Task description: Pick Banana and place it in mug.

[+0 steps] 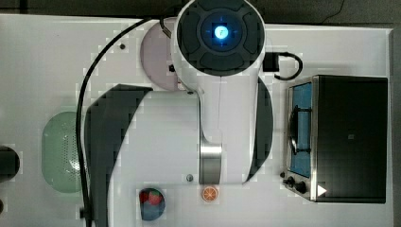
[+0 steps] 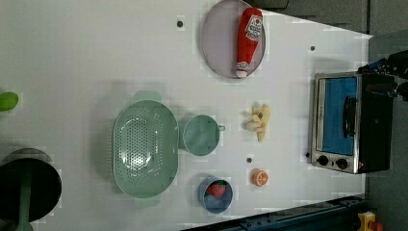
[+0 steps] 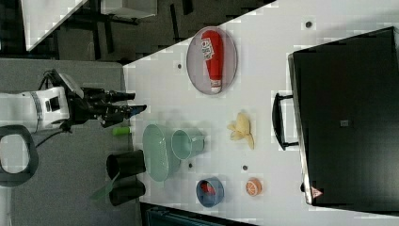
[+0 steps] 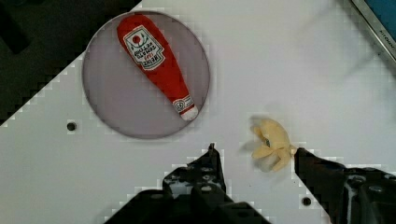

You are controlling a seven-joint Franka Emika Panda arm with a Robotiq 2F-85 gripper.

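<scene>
Hand: the black two-fingered hand hangs above the white surface with its fingers spread wide, gripping nothing; in the wrist view the banana lies on the surface between the two fingertips.
Banana: the small pale yellow peeled toy banana lies flat on the surface, between the mug and the toaster oven in the left view, apart from both.
Mug: the small round teal-green mug stands upright and holds nothing, touching or just beside the oval perforated green basket.
Plate: the round grey plate carries a red plush ketchup bottle, near the banana.
Bowl: the dark blue bowl holds red fruit, near the mug on the left view's lower side.
Orange slice: the round orange slice lies just beside the bowl.
Oven: the silver and black toaster oven sits at the left view's right.
</scene>
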